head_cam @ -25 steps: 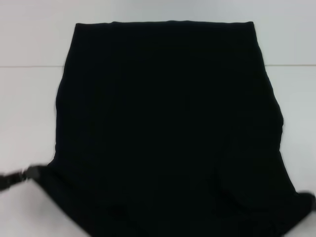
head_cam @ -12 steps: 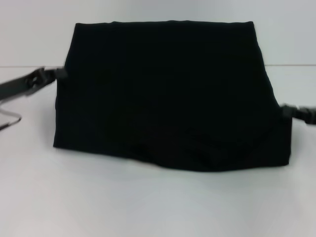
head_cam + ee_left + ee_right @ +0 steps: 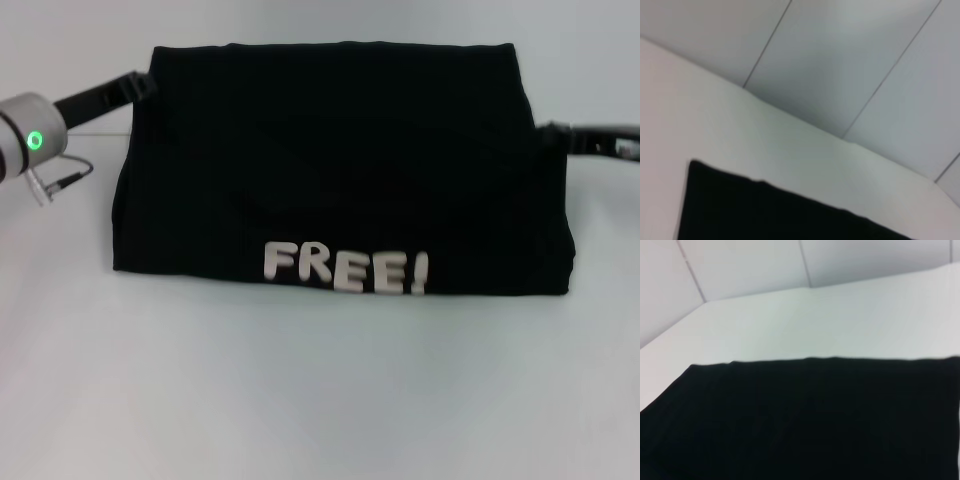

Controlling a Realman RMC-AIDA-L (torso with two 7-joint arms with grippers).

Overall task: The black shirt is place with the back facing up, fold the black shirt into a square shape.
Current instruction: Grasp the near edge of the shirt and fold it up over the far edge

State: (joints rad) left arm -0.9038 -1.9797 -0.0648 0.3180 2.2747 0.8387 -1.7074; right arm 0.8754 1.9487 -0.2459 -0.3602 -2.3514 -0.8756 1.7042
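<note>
Now | black shirt (image 3: 340,160) folded, "FREE!" up | left gripper (image 3: 140,85), right gripper (image 3: 550,133) at edges, jaws: can't tell

Pale cream block letters reading "FREE!" are showing on the black shirt (image 3: 340,170) in the head view, sitting along the near folded edge of the cloth, a little right of its middle. The last stroke is looking like an exclamation mark, though it is slightly soft at this angle. No other wording, number or brand mark is showing legibly anywhere; both wrist views are showing plain black fabric and unmarked pale surfaces.
</note>
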